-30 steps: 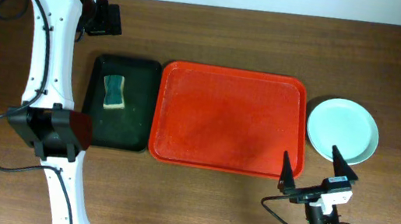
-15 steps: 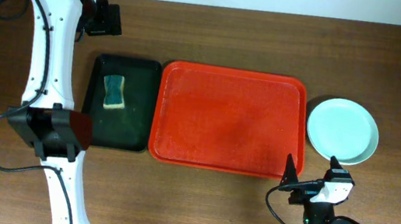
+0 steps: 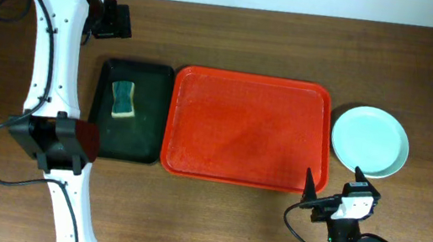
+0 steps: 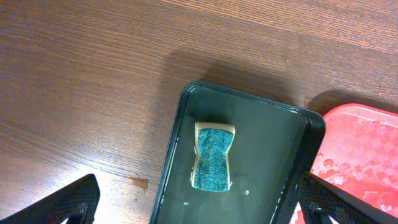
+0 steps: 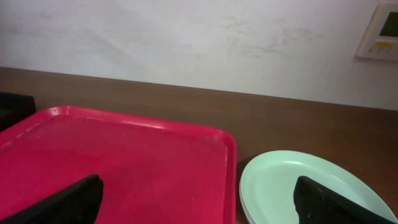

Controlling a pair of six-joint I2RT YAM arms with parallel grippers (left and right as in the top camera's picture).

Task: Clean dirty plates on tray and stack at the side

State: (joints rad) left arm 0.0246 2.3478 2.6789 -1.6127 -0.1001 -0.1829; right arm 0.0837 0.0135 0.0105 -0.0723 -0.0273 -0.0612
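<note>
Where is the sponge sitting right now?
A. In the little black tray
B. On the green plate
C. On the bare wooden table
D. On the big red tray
A: the sponge lies inside the black tray, just left of the red tray, which has nothing on it.

Plates (image 3: pixel 369 141): only mint top visible, count beneath unclear. Black tray (image 4: pixel 267 149) cropped by bottom edge.
</note>
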